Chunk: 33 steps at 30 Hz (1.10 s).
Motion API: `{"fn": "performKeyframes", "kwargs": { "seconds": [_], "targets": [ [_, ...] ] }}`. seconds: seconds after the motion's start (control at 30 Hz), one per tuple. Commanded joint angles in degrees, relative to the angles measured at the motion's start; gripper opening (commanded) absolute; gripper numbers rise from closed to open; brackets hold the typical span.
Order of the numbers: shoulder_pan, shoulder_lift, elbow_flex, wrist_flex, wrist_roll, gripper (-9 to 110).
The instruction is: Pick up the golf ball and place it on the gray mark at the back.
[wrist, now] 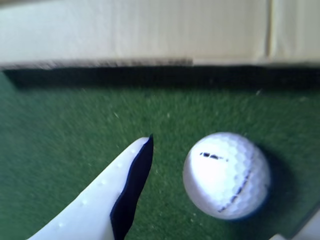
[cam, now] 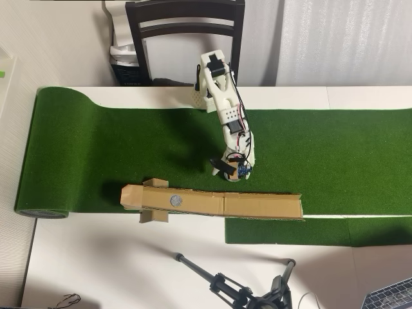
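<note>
Overhead view: white 3D-printed arm reaches down onto green artificial turf (cam: 129, 148), its gripper (cam: 233, 172) just on the arm's side of the long tan cardboard channel (cam: 257, 206). Round gray mark (cam: 175, 200) sits in that channel, left of the gripper. Ball is hidden here.

Wrist view: white dimpled golf ball (wrist: 226, 175) rests on turf short of the channel wall, between 2 spread fingers (wrist: 120, 200), untouched. Likely hard, light, slippery; grip across its widest part.

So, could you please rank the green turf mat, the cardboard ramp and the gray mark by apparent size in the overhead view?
1. Green turf mat, by far the largest.
2. Cardboard ramp, a long narrow strip.
3. Gray mark, a small circle on the ramp.
</note>
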Motion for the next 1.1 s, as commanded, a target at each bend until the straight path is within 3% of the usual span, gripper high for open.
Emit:
{"fn": "performKeyframes", "kwargs": {
  "seconds": [0.0,1.07],
  "targets": [
    [-0.53,-0.09,-5.01,-0.97,0.70,55],
    [-0.53,-6.77,-6.24,-0.79,0.62,55]
  ]
}}
